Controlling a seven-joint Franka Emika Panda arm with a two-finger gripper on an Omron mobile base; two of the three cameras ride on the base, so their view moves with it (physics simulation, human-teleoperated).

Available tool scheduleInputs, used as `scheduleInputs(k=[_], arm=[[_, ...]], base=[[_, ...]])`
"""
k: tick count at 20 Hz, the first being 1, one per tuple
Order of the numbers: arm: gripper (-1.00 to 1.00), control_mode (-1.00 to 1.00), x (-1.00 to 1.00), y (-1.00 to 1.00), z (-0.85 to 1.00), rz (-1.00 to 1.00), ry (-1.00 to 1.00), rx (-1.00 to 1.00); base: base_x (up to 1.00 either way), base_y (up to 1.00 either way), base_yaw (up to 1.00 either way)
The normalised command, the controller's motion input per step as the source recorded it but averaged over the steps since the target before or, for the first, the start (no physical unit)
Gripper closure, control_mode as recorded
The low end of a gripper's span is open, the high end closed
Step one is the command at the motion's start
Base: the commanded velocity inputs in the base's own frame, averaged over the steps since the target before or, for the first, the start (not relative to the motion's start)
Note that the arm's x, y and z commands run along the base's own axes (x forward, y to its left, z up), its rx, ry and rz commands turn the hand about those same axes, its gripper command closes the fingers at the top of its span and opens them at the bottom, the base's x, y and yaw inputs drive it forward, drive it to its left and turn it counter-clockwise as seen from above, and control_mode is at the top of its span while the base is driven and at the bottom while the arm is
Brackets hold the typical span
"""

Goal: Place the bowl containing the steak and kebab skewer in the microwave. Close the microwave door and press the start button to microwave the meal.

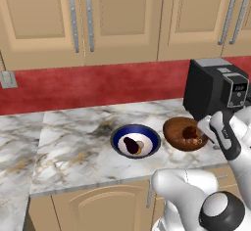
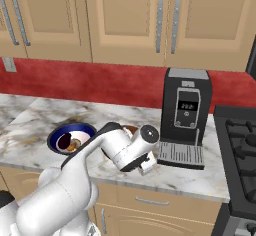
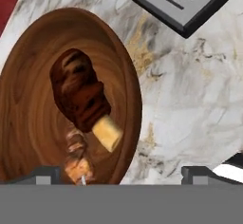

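Note:
The brown wooden bowl [image 1: 182, 133] sits on the marble counter, right of centre. In the hand view the bowl [image 3: 28, 123] holds a dark reddish-brown piece of meat [image 3: 79, 95] with a pale end and a small kebab skewer [image 3: 77, 159]. My gripper [image 3: 120, 174] is open just above the bowl's right rim, one fingertip [image 3: 45, 173] over the inside and the other over the counter. From the left base camera the gripper [image 1: 205, 136] hangs at the bowl's right edge. My arm hides most of the bowl [image 2: 131, 129] in the right base view. The microwave and its door are out of view.
A blue-rimmed bowl [image 1: 136, 142] with food stands just left of the wooden one. A black coffee machine [image 1: 215, 90] stands close behind and right, its grey drip tray [image 3: 180, 2] near the bowl. A stove [image 2: 240, 150] lies at the far right. Wall cabinets [image 1: 117, 19] hang overhead.

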Motion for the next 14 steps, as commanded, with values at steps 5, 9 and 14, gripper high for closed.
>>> scheduleInputs(k=[5,9,14], arm=[[-1.0,-1.0,0.24,0.0,-0.28,0.0,-0.04,0.02],[-1.0,-1.0,0.19,0.0,-0.23,-0.01,-0.01,0.0],[1.0,-1.0,0.12,0.0,-0.19,-0.02,0.0,0.0]], base=[[0.0,0.0,0.0],[0.0,0.0,0.0],[0.0,0.0,0.0]])
